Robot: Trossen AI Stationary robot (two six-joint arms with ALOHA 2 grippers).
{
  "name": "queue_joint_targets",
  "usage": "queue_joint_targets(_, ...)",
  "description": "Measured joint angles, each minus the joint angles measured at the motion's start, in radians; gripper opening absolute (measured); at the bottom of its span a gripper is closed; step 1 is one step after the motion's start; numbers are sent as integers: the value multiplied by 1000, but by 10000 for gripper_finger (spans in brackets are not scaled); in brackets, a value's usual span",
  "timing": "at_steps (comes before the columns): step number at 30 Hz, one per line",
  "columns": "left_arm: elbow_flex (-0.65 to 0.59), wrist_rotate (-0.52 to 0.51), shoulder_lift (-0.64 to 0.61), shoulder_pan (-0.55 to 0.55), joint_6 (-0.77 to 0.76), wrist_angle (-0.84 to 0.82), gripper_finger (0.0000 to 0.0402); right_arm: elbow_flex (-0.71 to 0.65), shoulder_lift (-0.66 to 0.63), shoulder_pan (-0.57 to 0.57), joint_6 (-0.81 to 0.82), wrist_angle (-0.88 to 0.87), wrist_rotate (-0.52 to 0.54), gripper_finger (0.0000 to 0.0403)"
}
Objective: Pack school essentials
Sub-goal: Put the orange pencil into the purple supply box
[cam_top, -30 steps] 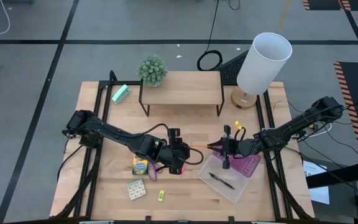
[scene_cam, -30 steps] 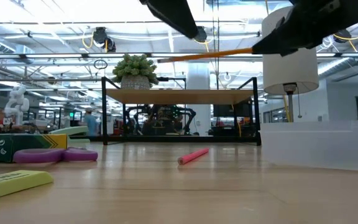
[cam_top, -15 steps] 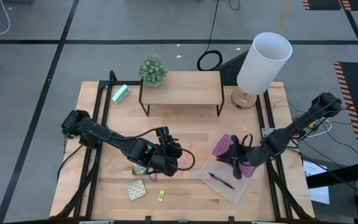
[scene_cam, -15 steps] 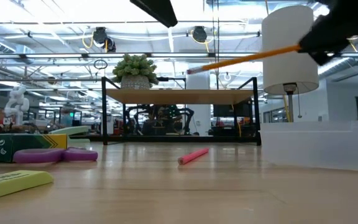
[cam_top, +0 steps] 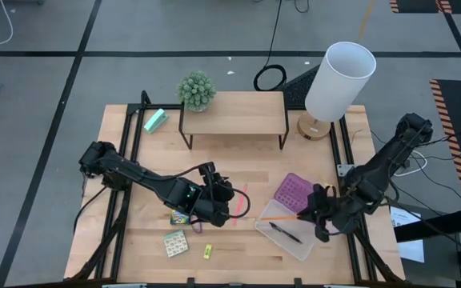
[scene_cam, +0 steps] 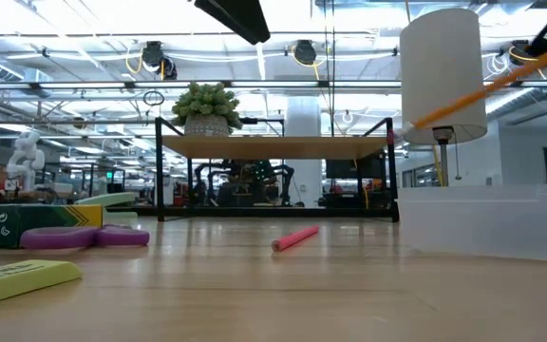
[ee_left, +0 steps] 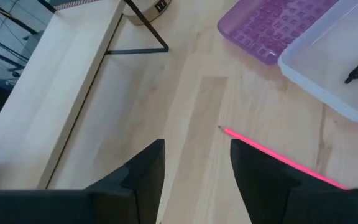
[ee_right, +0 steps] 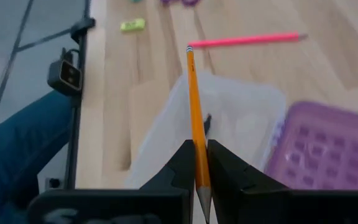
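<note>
Far left on the wooden desk (cam_top: 134, 232): mint-green block (cam_top: 155, 120), flat and rectangular, beside the low wooden shelf (cam_top: 232, 112) on thin black legs.

Left arm stretched low from the desk's left edge toward the middle, left gripper (cam_top: 221, 202) hovering over the yellow-green crayon box (cam_top: 180, 213) and purple-handled scissors (scene_cam: 84, 237); fingers (ee_left: 142, 177) parted with a clear gap, holding nothing.

Near of that: greenish patterned card pack (cam_top: 176, 243), square and flat; just right of it a tiny yellow piece (cam_top: 208, 251).

Just right of the left gripper: pink pencil (cam_top: 239, 202), slim and straight, lying flat on bare wood.

Right of centre: clear box (cam_top: 290, 240), shallow translucent plastic with rounded corners, black pen (cam_top: 285, 232) lying inside; purple lid (cam_top: 294, 190) with a gridded surface resting at its far edge.

Right arm folded in from the desk's right side, right gripper (cam_top: 309, 213) above the clear box's right end; fingers (ee_right: 182, 163) pinched tight on the orange pencil (cam_top: 277, 217), held off the desk, eraser end pointing left over the box.

Far right: white cylindrical lamp (cam_top: 336, 80) on a round wooden base.
</note>
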Motion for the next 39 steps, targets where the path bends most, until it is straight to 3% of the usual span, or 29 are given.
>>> queue_joint_targets(6, 0, -3, 0, 0, -8, 3, 186, 30, 2, 68, 157, -123, -8, 20)
queue_joint_targets(12, 0, -5, 0, 9, -29, 4, 186, 32, 10, 106, 293, -203, -80, 20)
queue_joint_targets(17, 0, -5, 0, 21, -34, 5, 186, 32, 34, 113, 325, -216, -76, 20)
queue_joint_targets(30, -1, -5, 1, 31, -47, 7, 186, 32, 55, 113, 362, -239, 55, 20)
queue_joint_targets(39, -1, -4, 1, 31, -48, 7, 186, 32, 87, 113, 420, -311, 53, 20)
